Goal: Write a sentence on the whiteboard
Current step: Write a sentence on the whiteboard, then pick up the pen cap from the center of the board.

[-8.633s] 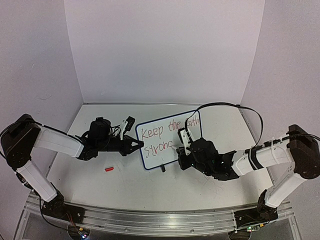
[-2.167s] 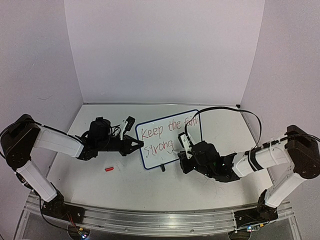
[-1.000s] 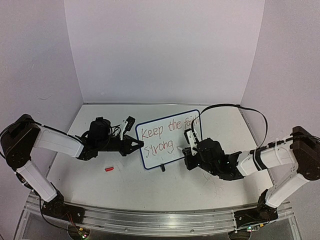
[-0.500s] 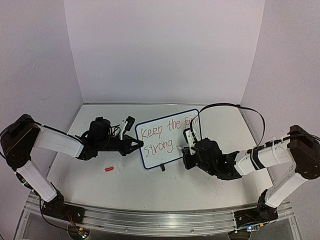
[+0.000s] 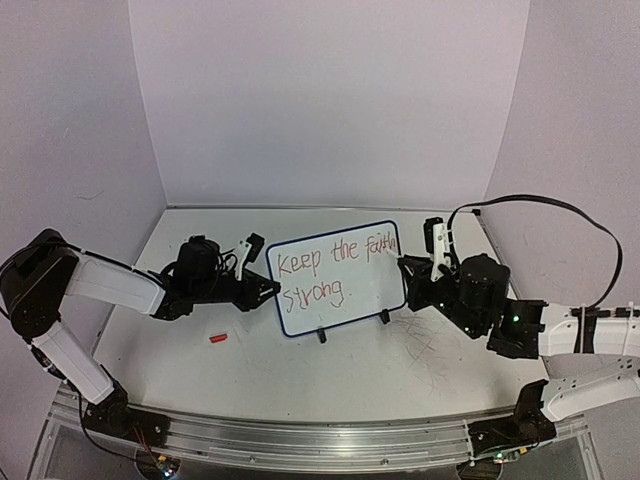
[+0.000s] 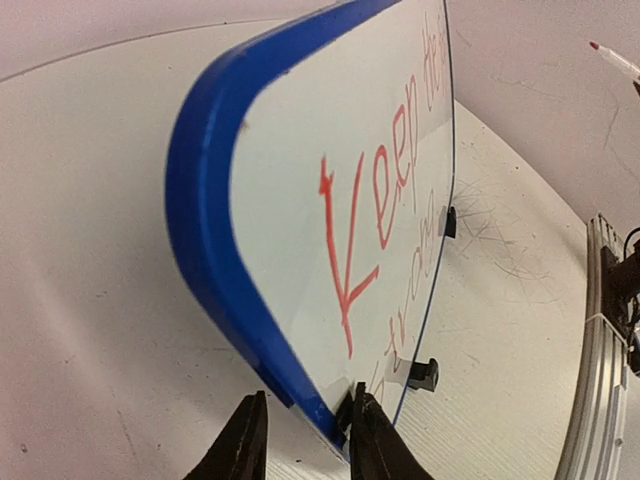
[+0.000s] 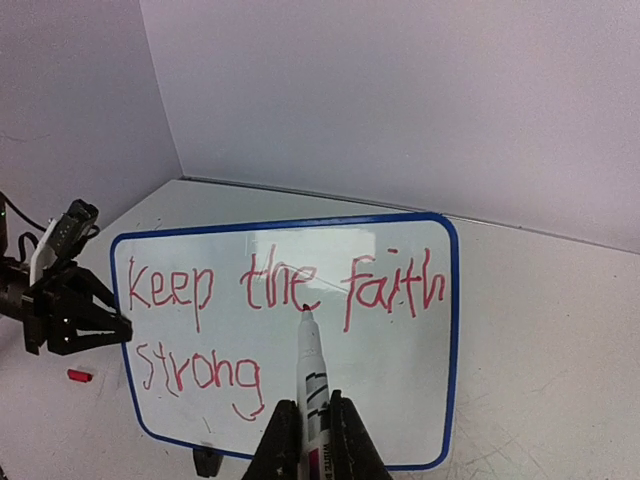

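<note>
Grippers first: my right gripper (image 7: 305, 440) is clenched on a white marker with a red tip (image 7: 310, 370). My left gripper (image 6: 305, 440) sits at the middle of the board's left edge.

On the scratched white tabletop (image 5: 300, 370), towards the middle, the small rectangular whiteboard with a thin dark-blue rim (image 5: 372, 300) stands propped on its two black clip feet (image 5: 321, 337), between my two arms. The sentence (image 5: 300, 262), in thin red handwriting on two lines, reads "Keep the faith strong." with a dot after the last word. I judge the writing itself finished. What seems left is to let the board go and put the marker down.

My marker's tip points up and away from me and is clear of the board, which lies apart from it to my left. On the left, my fingers straddle the blue rim. One looks to be against it and the other shows a sliver of table beside it, so I take that hold as loosened. A tiny red cap (image 5: 218, 339) lies on the table near my left arm.
</note>
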